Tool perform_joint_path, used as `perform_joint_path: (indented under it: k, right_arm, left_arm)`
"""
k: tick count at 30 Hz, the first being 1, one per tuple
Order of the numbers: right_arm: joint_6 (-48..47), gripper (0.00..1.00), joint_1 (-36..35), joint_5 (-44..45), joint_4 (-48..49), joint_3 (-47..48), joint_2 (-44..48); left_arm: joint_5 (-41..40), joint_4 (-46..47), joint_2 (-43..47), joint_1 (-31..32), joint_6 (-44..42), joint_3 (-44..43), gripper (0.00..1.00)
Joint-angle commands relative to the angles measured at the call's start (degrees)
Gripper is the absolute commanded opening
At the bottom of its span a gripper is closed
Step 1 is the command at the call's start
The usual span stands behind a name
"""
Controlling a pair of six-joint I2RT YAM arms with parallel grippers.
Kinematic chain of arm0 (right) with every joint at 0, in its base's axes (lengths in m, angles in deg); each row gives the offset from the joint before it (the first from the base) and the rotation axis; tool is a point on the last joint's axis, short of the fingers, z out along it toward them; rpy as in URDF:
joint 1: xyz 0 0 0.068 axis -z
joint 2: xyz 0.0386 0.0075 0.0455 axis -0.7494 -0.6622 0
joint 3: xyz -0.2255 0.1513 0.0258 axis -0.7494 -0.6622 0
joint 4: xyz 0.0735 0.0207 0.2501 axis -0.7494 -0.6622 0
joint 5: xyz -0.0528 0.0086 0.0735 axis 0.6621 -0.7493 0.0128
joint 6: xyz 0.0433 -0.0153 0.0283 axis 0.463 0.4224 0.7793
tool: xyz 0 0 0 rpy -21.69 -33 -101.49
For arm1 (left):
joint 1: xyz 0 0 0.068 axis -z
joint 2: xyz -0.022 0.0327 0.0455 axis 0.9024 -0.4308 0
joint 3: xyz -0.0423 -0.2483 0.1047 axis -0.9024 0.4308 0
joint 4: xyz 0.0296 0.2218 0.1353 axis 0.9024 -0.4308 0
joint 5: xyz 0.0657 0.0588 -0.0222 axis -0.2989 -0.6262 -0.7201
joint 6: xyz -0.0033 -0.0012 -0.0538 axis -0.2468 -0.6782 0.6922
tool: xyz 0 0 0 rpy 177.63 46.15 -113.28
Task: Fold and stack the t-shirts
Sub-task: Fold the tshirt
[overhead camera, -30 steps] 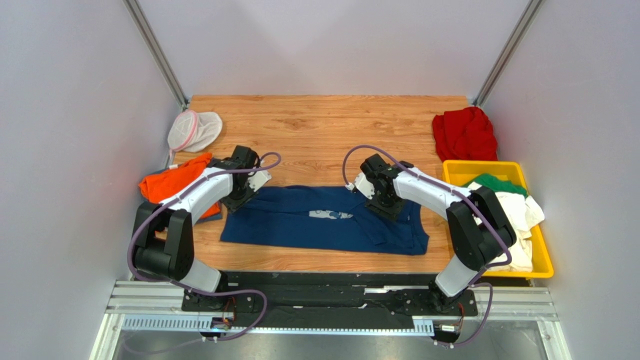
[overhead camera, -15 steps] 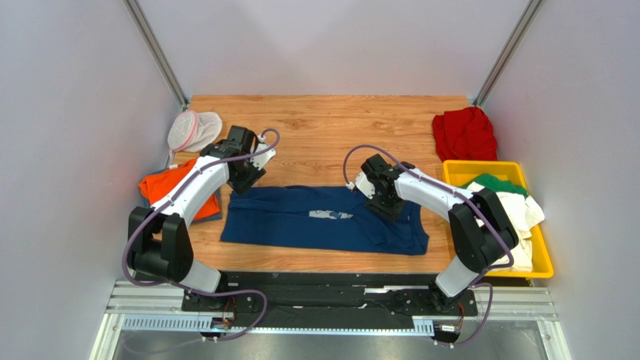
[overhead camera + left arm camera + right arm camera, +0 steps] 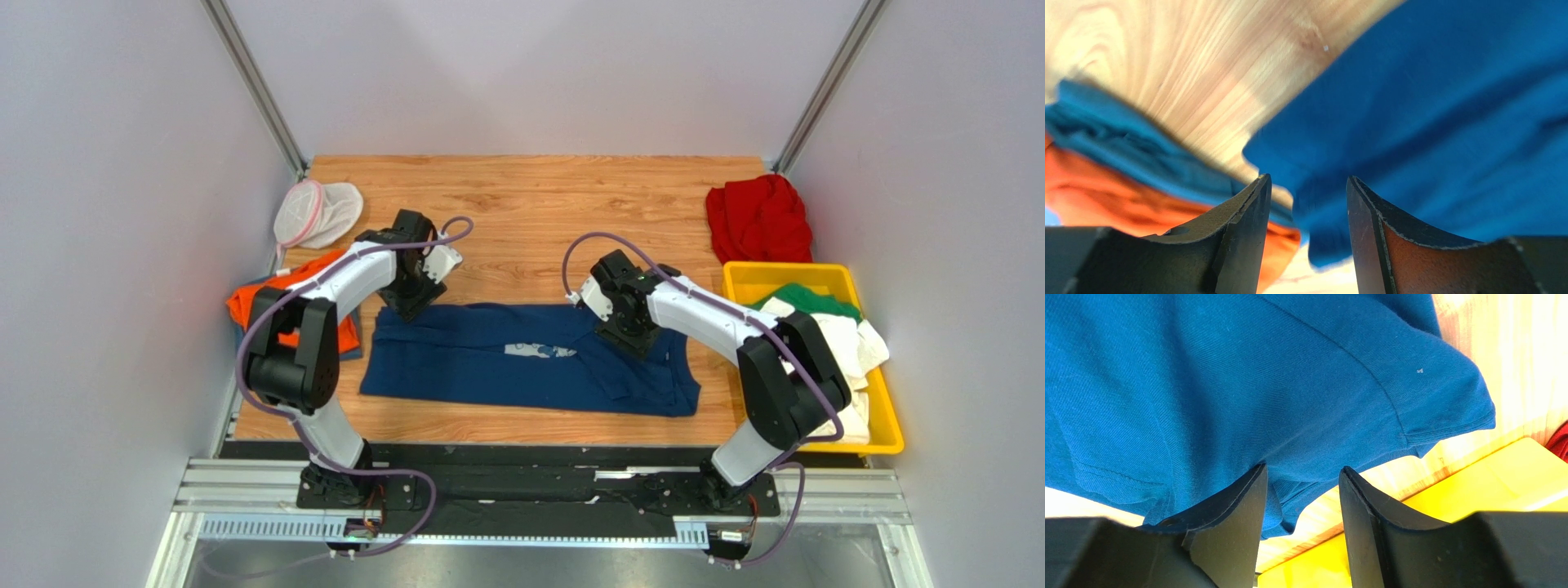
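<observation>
A navy blue t-shirt [image 3: 528, 358] with a pale print [image 3: 541, 352] lies folded into a long band across the middle of the table [image 3: 528, 208]. My left gripper [image 3: 411, 300] hovers open over its back left corner. In the left wrist view the open left gripper [image 3: 1308, 196] holds nothing, and the navy t-shirt [image 3: 1444, 116] lies beyond it. My right gripper [image 3: 632, 331] hangs open above the shirt's right part. In the right wrist view the right gripper [image 3: 1303, 484] is empty above the navy t-shirt [image 3: 1260, 386].
An orange t-shirt [image 3: 264, 300] with blue cloth [image 3: 350, 337] at its edge lies at the left. A white mesh pouch [image 3: 315, 211] sits behind it. A red t-shirt [image 3: 758, 218] lies at the back right. A yellow bin [image 3: 886, 429] holds green [image 3: 810, 299] and white [image 3: 846, 349] t-shirts.
My left gripper has opened wider over the navy shirt's left corner, swinging a little to the right. The right arm has hardly moved.
</observation>
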Motion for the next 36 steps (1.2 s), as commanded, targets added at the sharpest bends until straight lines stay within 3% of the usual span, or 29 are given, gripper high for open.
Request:
perform_joint_path:
  k: [1, 14, 21, 36]
  right_arm:
    - [1.01, 0.51, 0.02, 0.18, 2.26, -0.68, 2.95]
    - [1.54, 0.51, 0.37, 1.23, 2.96, -0.69, 3.13]
    - [1.80, 0.51, 0.54, 2.20, 2.88, -1.56, 4.00]
    - [3.82, 0.51, 0.46, -4.21, 0.94, 0.37, 4.88]
  left_arm:
    - [-2.30, 3.97, -5.07, 0.18, -1.16, -2.32, 0.56]
    - [-13.20, 6.78, -14.75, 0.18, -3.01, -6.88, 0.54]
    - [-14.44, 6.18, -18.27, 0.18, -2.31, -11.89, 0.54]
    - [-4.77, 1.69, -3.43, 0.35, 0.07, -9.36, 0.57]
